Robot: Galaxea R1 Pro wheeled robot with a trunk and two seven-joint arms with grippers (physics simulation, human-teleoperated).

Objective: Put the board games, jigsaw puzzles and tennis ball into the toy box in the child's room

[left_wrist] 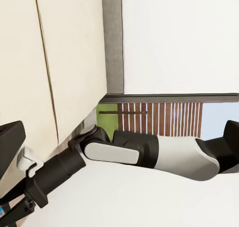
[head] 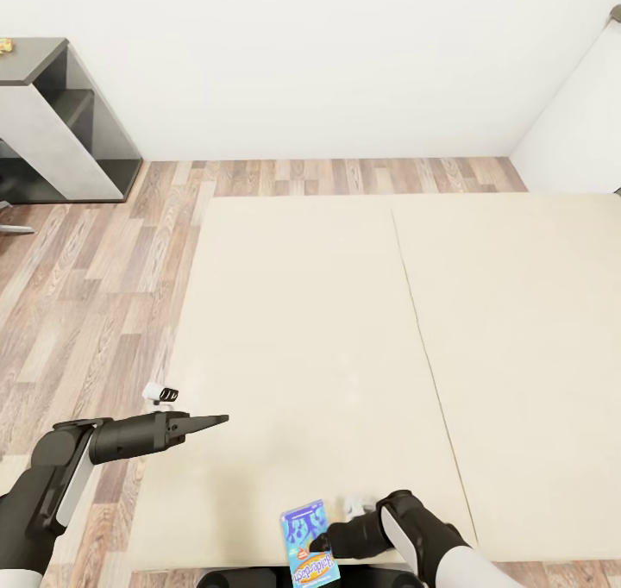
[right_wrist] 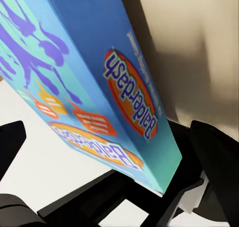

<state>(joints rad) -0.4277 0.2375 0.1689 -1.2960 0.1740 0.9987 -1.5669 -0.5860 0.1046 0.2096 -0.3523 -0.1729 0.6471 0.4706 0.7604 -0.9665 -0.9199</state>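
Nearest, at the bed's (head: 345,312) close edge, the right claw (head: 321,543) is open around the blue board game (head: 309,543). From the right wrist the box's (right_wrist: 99,82) edge reads "Balderdash", a word too small to read from the head. Left of it the left claw (head: 216,418) hangs over the bed's left edge, fingers wide apart. The left wrist looks back across the mattress at the right arm (left_wrist: 149,154). Beyond the bed, wood floor (head: 103,260); the counter (head: 34,62) stands far left against the wall.
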